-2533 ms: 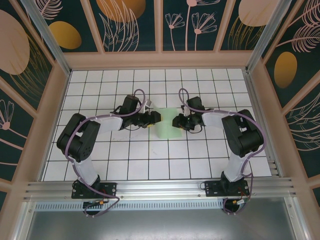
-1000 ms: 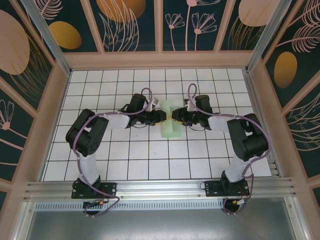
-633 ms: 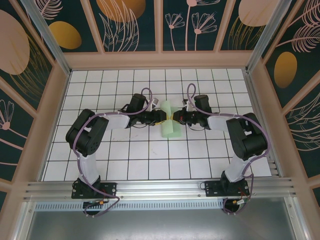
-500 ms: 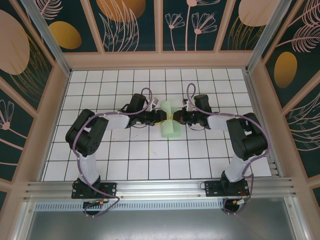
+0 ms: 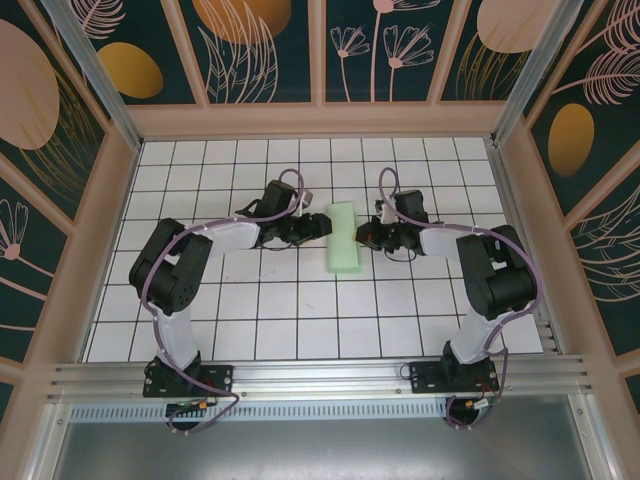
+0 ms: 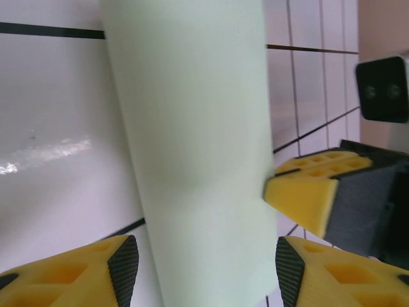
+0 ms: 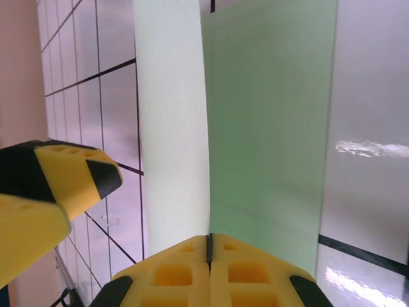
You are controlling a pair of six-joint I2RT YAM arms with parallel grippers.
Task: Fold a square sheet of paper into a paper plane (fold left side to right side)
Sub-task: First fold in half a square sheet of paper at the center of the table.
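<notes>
Paper sheet (image 5: 343, 238) lies between left gripper (image 5: 322, 224) and right gripper (image 5: 366, 235)

In the left wrist view the square sheet of paper (image 6: 198, 147), folded to a strip, runs off the top and bottom edges, hiding both ends. The bottom edge also cuts off the fingers of the left gripper (image 6: 204, 265). In the right wrist view the right gripper (image 7: 209, 246), fingers pressed together, covers the sheet's near edge, so any pinch is hidden. From above, midway between the left and right edges of the tabletop (image 5: 200, 320), the fingertips are too small to judge contact.
</notes>
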